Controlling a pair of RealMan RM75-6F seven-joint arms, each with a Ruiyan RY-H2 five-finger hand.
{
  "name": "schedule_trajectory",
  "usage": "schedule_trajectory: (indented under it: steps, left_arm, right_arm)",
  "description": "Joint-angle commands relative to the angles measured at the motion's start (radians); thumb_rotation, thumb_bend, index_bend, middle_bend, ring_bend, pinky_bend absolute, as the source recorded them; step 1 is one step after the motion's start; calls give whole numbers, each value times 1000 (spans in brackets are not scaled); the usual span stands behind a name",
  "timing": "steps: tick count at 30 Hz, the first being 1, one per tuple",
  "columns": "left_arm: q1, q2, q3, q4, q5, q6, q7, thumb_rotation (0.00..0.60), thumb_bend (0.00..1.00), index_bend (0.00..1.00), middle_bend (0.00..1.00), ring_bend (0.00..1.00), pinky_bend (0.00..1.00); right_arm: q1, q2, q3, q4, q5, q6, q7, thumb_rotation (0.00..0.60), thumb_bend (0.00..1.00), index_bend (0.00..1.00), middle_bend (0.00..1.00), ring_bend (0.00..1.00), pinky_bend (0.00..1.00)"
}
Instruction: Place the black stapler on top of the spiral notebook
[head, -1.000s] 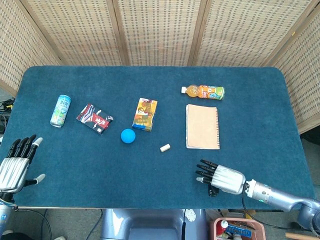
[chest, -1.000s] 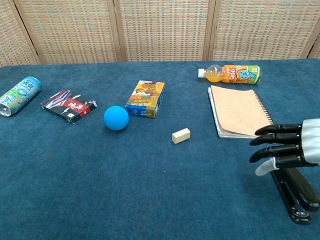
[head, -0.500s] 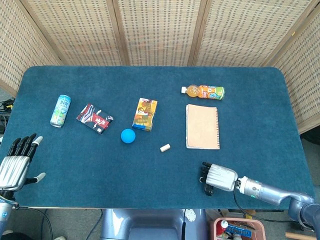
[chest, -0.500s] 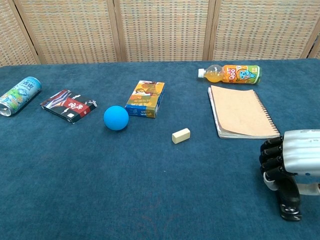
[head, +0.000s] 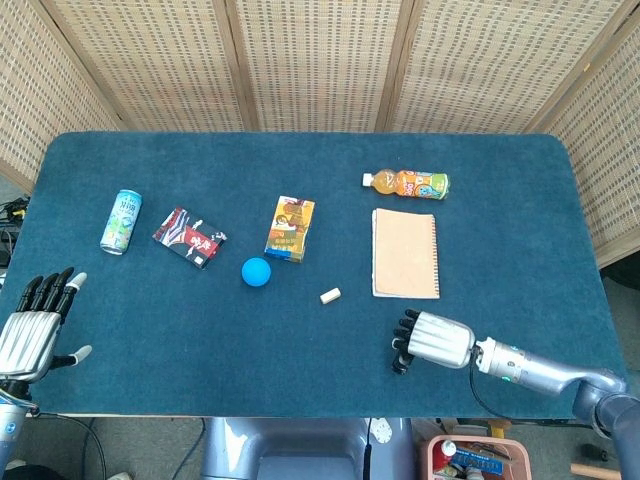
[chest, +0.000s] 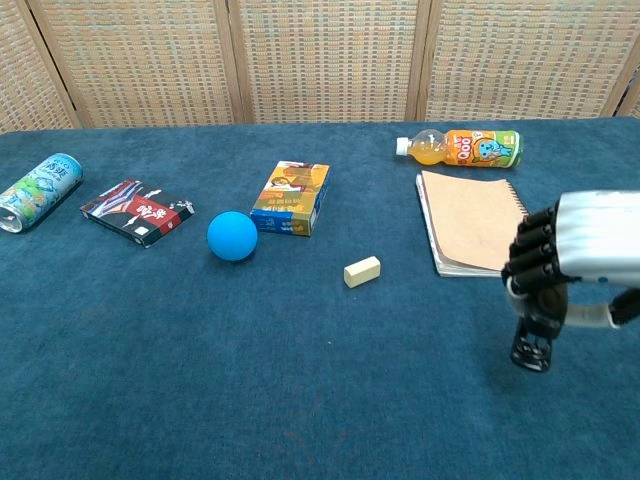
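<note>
My right hand (head: 432, 340) (chest: 565, 258) grips the black stapler (chest: 530, 332), fingers curled around it. The stapler hangs tilted below the hand, its lower end close above the blue cloth, and only that end shows in the head view (head: 400, 362). The tan spiral notebook (head: 405, 253) (chest: 478, 222) lies flat just beyond the hand, spiral edge to the right, with nothing on it. My left hand (head: 30, 335) hovers over the table's near left corner with fingers spread, holding nothing.
An orange drink bottle (head: 408, 183) (chest: 465, 147) lies behind the notebook. A small cream eraser (head: 330, 295) (chest: 362, 271), a blue ball (head: 256, 271), a colourful box (head: 290, 228), a red-black packet (head: 189, 237) and a can (head: 121, 221) lie further left.
My right hand closed its spread fingers on the stapler, then lifted it off the cloth and carried it up toward the notebook's near edge. The left hand stayed put.
</note>
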Motion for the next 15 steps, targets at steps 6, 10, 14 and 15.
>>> schedule_trajectory:
  steps: [6,10,14,15]
  left_arm:
    - [-10,2,-6,-3,-15,-13,-3,600,0,0,0,0,0]
    - [-15,3,-11,-4,-25,-19,-2,600,0,0,0,0,0]
    - [-20,2,-15,2,-43,-28,-3,600,0,0,0,0,0]
    - [-21,1,-16,4,-47,-32,-3,600,0,0,0,0,0]
  right_arm:
    - [122,-10,90,69,104,-93,65,600,594,578,548,433,455]
    - [177,-52,96,161,127,-173,86,600,594,578,548,433,456]
    - [209,-99,93,243,148,-220,126,600,594,578,548,433,456]
    - [215,-109,90,262,150,-226,132,600,594,578,548,433,457]
